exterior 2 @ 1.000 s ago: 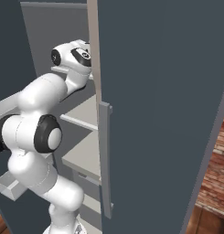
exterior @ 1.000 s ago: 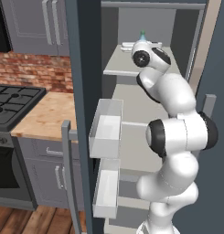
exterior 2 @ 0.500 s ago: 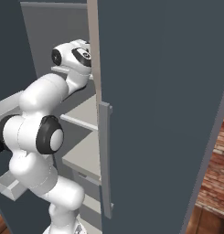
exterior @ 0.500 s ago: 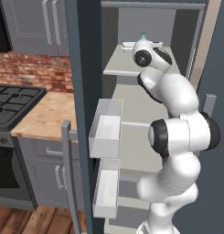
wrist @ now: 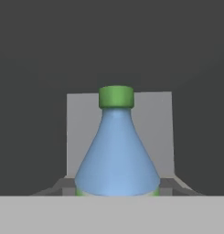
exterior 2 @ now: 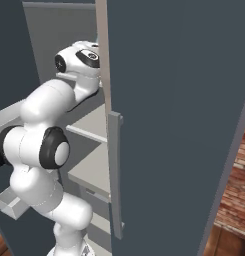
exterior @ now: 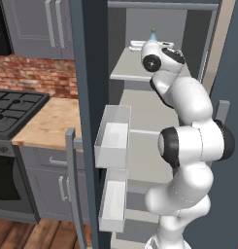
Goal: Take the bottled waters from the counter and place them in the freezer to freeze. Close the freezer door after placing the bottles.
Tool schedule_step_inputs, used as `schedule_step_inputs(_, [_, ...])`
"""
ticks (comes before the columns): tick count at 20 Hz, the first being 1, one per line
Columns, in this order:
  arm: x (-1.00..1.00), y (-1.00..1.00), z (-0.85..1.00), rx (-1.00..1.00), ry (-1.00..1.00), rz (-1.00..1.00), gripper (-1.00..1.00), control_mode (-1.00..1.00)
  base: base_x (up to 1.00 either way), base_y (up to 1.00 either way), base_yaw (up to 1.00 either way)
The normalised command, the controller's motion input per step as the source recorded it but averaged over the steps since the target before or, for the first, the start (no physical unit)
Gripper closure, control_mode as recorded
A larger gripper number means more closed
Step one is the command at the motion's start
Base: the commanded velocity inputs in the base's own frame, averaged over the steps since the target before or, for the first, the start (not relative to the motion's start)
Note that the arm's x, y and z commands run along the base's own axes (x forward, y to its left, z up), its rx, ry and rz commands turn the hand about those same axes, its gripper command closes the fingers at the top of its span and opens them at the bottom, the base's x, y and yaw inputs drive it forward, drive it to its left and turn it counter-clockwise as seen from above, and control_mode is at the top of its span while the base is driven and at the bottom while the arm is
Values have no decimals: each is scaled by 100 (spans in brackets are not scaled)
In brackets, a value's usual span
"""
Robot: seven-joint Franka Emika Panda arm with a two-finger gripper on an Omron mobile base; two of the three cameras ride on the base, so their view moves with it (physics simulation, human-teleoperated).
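Blue-tinted plastic bottle with a green cap (wrist: 117,151): one, upright between the gripper (wrist: 117,187) fingers, which seem closed around it, inside the dark slate-grey freezer (exterior: 161,73).

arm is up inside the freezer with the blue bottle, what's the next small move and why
Probably lower the bottle onto the upper shelf and open the jaws. The hand view shows the blue bottle with its green cap right at the gripper, seemingly held, and the left base view shows the hand reaching over that shelf inside the freezer. Whether the bottle already rests on the shelf can't be told.
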Motion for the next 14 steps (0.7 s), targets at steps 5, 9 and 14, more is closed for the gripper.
schedule_step_inputs(5, [9, 0, -22, 0, -5, 0, 100, -100, 0, 0, 0])
schedule_step_inputs(9, [10, 0, -21, 0, 0, 0, 100, -100, 0, 0, 0])
schedule_step_inputs(14, [8, -2, -18, 0, 0, 0, 100, -100, 0, 0, 0])
